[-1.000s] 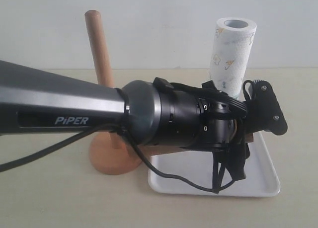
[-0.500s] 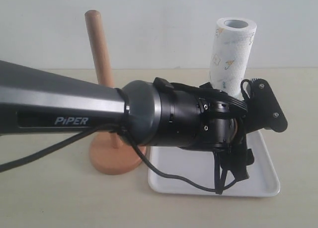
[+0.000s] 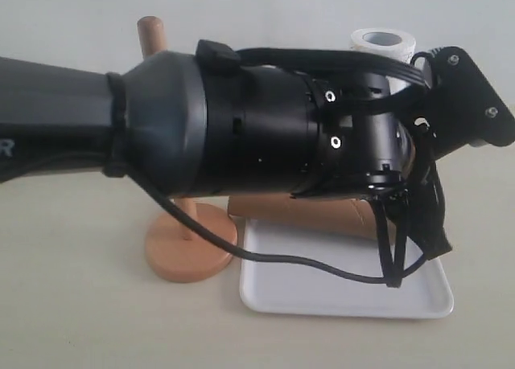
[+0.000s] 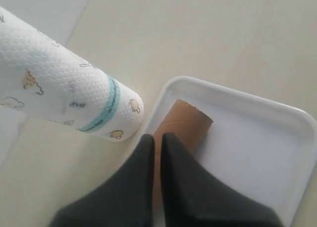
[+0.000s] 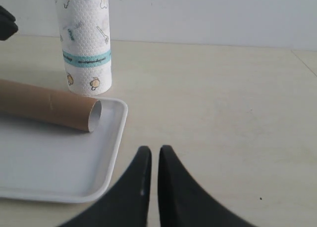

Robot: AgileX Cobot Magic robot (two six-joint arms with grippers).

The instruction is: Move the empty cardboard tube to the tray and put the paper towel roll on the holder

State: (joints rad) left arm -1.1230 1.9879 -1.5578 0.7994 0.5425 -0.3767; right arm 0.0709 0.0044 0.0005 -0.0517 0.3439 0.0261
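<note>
Now, hollow brown cardboard tube on glossy white tray; both jaws closed, empty.

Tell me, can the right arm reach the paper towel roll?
Probably yes. Only table, the low tray corner and the cardboard tube's end lie between the right gripper and the upright paper towel roll; the gripper must open first.

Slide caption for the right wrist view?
Long brown cardboard tube lying in the glossy white square tray; printed white paper towel roll upright beside it; right claw shut, empty.
</note>
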